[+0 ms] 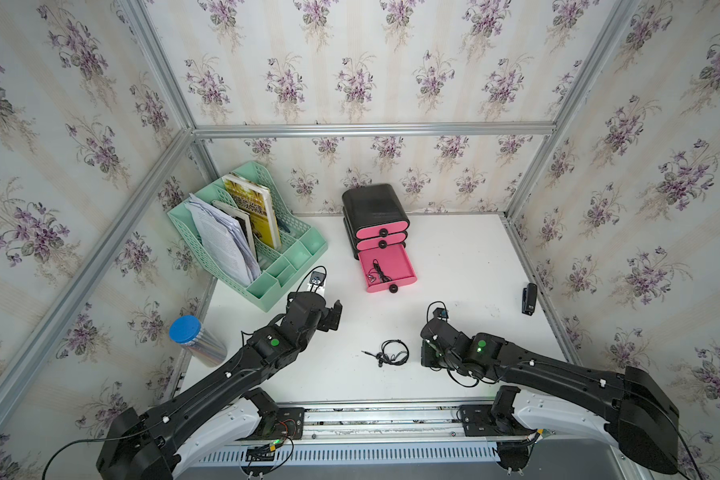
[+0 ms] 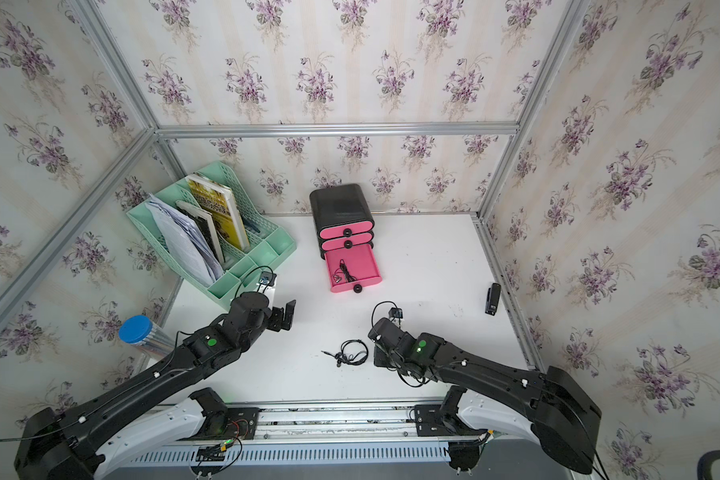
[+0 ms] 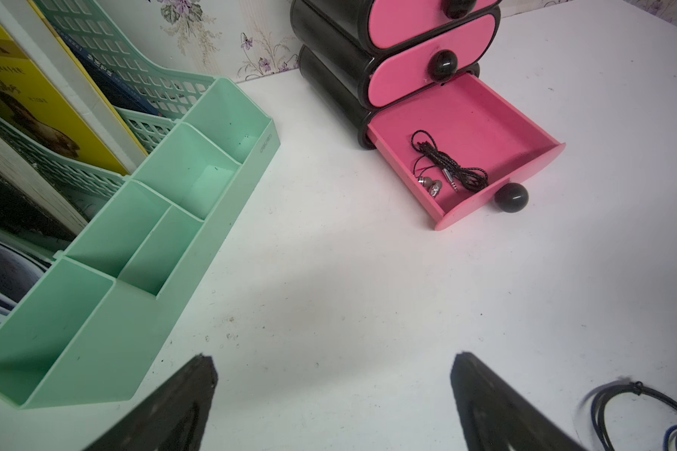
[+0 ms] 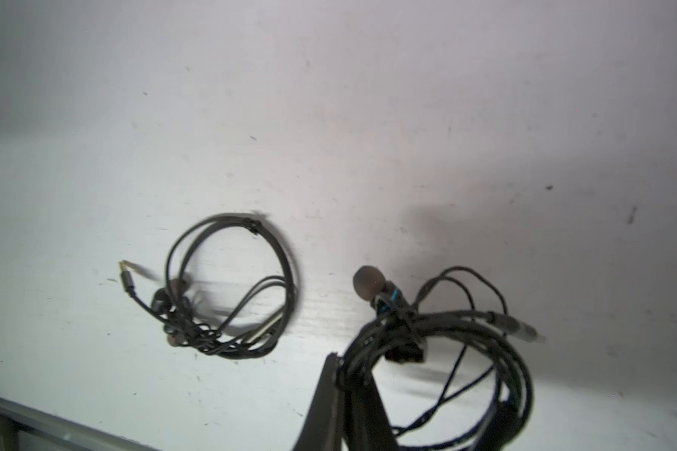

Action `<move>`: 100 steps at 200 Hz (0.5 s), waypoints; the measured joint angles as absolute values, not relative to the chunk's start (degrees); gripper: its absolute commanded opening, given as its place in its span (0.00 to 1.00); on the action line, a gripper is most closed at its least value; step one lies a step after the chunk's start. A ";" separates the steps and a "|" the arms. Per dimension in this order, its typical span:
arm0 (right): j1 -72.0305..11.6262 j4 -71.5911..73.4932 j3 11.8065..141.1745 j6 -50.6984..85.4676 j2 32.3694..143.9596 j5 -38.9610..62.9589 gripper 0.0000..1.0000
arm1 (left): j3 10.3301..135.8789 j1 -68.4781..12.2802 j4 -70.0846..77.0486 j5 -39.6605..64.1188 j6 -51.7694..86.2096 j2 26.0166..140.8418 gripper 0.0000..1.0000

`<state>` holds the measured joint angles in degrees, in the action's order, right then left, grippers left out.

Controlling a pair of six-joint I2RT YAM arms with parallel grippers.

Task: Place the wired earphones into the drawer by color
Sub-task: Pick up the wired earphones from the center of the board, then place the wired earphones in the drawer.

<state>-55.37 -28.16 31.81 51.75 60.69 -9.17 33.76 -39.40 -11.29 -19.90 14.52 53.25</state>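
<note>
We log one black earphone set (image 1: 377,273) in the open pink drawer (image 1: 396,258); right gripper (image 4: 348,375) clamped on a second bundle (image 4: 466,324); third coil (image 1: 391,353) on table (image 1: 454,270) beside it; left gripper (image 3: 335,365) spread wide, empty.

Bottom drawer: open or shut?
Open. The drawer is pulled out of the cabinet, its pink floor exposed, with black earphones lying inside. The middle drawer is shut.

Bare white tabletop (image 1: 466,266) lay open between the pulled-out pink plastic drawer (image 1: 396,258) and the small black stapler (image 1: 529,298); a mint-green plastic file organiser (image 1: 306,247) stood near the drawer's left; a black earphone coil (image 1: 385,357) lay nearer.
</note>
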 measured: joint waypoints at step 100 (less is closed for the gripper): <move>-42.57 -21.78 37.52 36.56 54.59 -10.66 0.00 | 31.88 -39.40 -9.23 -19.49 15.51 50.98 0.99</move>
<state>-42.57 -21.78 37.52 36.56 54.59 -10.66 31.88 -39.40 -9.23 -19.49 15.51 50.98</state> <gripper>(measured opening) 0.082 0.988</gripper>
